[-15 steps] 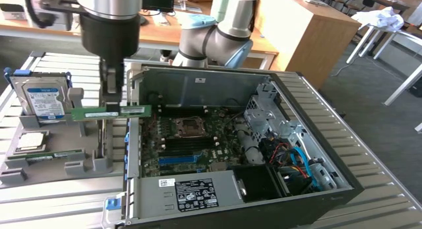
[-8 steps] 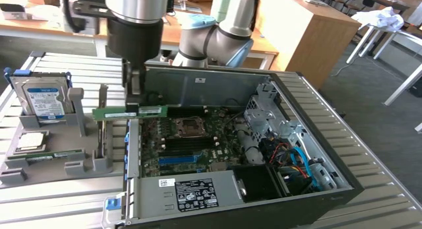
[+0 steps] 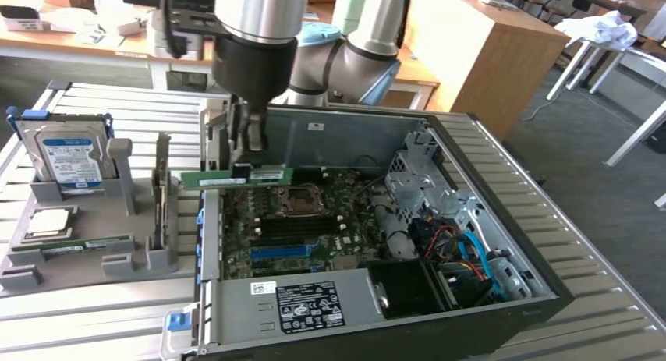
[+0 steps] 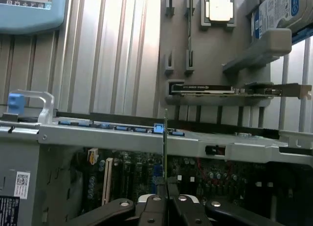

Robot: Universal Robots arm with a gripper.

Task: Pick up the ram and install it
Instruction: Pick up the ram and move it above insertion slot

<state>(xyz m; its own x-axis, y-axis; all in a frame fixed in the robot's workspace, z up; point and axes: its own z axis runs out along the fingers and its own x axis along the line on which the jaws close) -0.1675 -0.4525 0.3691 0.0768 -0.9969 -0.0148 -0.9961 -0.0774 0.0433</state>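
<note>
The ram (image 3: 224, 178) hangs level in the upper middle-left of the exterior view. The gripper (image 3: 249, 164) pinches it at its middle, jaws pressed onto its faces. In the wrist view it shows edge-on (image 4: 166, 147) between the fingers (image 4: 155, 206). One end reaches over the left rim of the computer case (image 3: 541, 283); the other hangs above the motherboard (image 3: 312, 236), just beside the processor socket (image 3: 299, 199). The board's centre lies open, with the case's rear wall close behind. At the frame's left, one grey holder (image 3: 62, 271) carries one hard drive (image 3: 68, 154), one processor chip (image 3: 47, 222) and one upright card (image 3: 161, 193).
</note>
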